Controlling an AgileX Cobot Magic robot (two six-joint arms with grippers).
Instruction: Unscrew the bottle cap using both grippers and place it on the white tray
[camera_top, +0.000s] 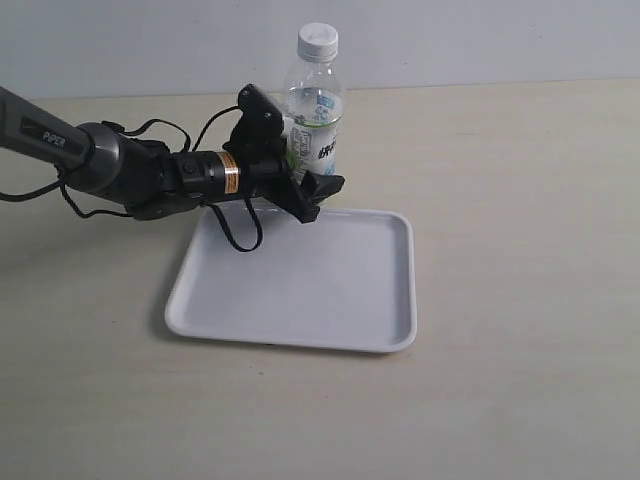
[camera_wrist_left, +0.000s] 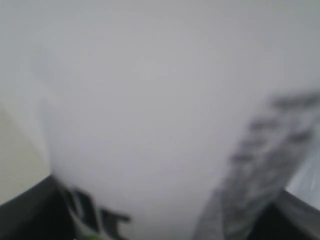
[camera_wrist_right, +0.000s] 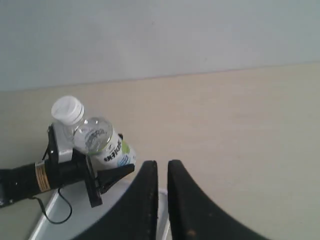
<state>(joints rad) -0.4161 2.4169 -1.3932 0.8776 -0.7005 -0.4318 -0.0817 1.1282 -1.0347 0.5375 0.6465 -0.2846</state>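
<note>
The table (camera_top: 520, 200) is filling most of the picture; the white tray (camera_top: 300, 300) is lying in the middle, ready for the cap; the bottle (camera_top: 318, 110) is standing just behind it, top middle; the left gripper (camera_top: 298, 160) is squeezing the bottle, probably so it won't spin; the right gripper (camera_wrist_right: 161, 170) is pinched together, holding nothing, away from the bottle; the cap (camera_top: 318, 40) is sitting on the bottle, not yet off.
</note>
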